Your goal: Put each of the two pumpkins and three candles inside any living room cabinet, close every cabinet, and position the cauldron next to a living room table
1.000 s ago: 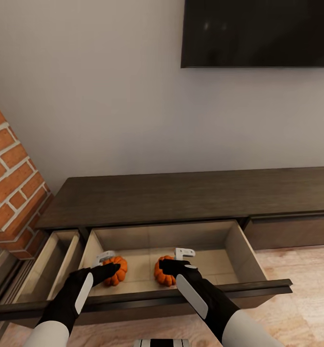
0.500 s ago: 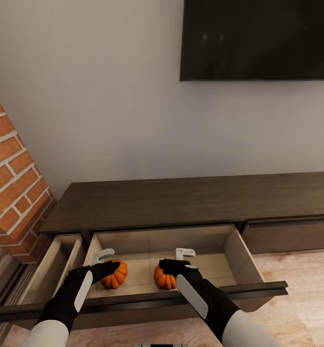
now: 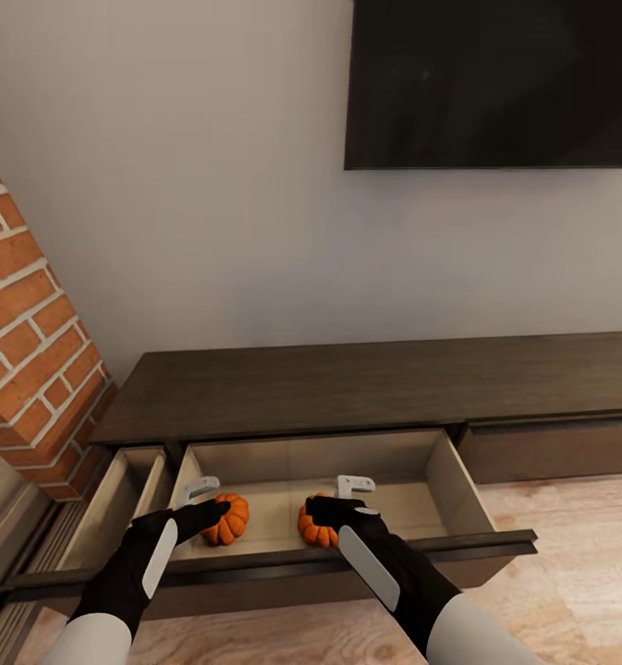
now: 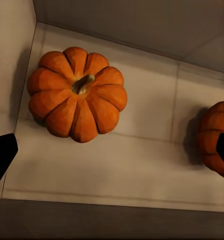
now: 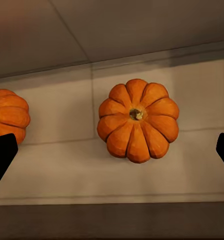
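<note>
The dark-brown cabinet (image 3: 347,383) stands against the wall with its left front pulled out, showing a pale beige drawer (image 3: 440,485). Two orange pumpkins lie on the drawer floor side by side, the left pumpkin (image 3: 225,519) (image 4: 77,92) and the right pumpkin (image 3: 316,525) (image 5: 138,120). My left gripper (image 3: 200,488) hovers open just above the left pumpkin, apart from it. Over the right pumpkin my right gripper (image 3: 354,484) is open too, with nothing between its black fingertips (image 5: 2,155). Candles and cauldron are out of view.
A red brick column (image 3: 29,369) rises at the left beside the cabinet. A dark TV (image 3: 495,83) hangs on the wall above. A narrow side compartment (image 3: 116,499) is pulled out as well. The cabinet's right front (image 3: 551,448) is shut. Wood floor (image 3: 579,554) lies at the right.
The TV has shifted down a little in the picture, so the camera has moved. Both pumpkins lie where they were, and both grippers stay open over them.
</note>
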Motion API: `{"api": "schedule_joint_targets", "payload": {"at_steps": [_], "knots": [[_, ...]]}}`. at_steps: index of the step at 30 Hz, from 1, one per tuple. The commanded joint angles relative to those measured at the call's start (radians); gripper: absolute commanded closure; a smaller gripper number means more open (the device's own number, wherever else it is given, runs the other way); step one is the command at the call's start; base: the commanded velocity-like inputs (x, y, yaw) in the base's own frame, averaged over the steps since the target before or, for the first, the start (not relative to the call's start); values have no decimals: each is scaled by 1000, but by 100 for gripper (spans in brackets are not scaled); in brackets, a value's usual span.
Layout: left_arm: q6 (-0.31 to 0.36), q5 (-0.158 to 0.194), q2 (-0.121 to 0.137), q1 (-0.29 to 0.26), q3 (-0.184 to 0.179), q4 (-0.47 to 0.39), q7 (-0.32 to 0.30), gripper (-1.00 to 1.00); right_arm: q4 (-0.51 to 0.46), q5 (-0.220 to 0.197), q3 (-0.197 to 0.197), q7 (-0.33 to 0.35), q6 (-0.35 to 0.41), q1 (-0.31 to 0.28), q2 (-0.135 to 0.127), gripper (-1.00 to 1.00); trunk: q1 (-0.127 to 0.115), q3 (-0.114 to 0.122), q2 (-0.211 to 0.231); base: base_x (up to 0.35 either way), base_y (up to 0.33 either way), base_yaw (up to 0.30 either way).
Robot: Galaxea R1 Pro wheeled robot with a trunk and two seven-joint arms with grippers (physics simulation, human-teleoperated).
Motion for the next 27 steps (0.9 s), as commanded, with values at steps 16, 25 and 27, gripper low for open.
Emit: {"api": "schedule_joint_targets", "payload": {"at_steps": [16,25,27], "knots": [[7,2,-2,0,5,0,-4,-100,1,-13,2,-9,-52,-1,-1,-100,-62,49,112,-59,4,0],[7,3,-3,0,4,2,-4,-100,1,-13,2,-9,-54,-1,-1,-100,-96,78,175,-164,28,0],[7,3,-3,0,4,2,-4,-100,1,-13,2,-9,-55,-1,-1,-100,-104,84,189,-112,29,0]]}}
